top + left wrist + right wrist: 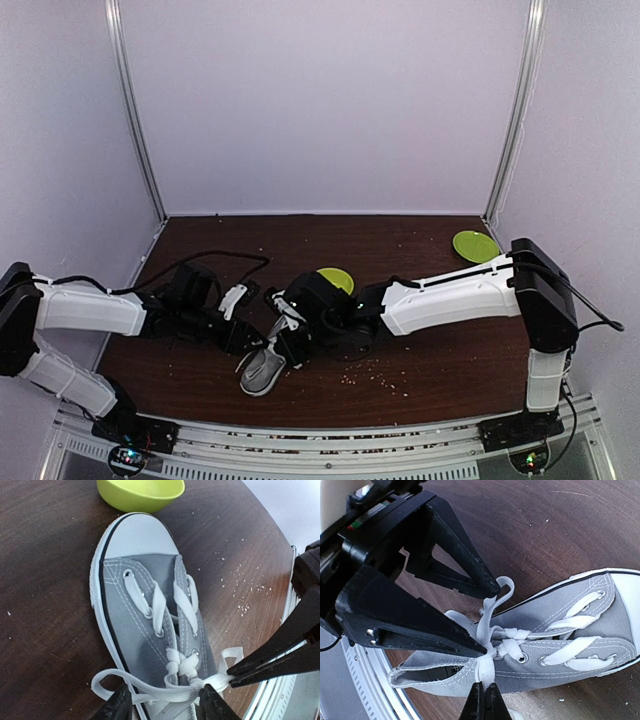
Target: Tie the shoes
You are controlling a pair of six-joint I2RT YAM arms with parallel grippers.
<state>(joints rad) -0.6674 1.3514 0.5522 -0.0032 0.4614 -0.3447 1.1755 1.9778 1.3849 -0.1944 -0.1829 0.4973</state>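
right fingers [485,703] pressed together pinching white lace [485,669], left fingers [118,706] spread beside knot [183,668]

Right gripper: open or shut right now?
Shut. In the right wrist view the right gripper has its jaws pressed together, pinching a white lace.

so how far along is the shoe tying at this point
Done: the sneaker is laced up and a first crossover knot sits at the top. In hand: the right gripper is shut on a lace by that knot, while the left gripper stands open astride that lace. Still to do: no finished bow shows; the loose ends need looping and pulling tight.
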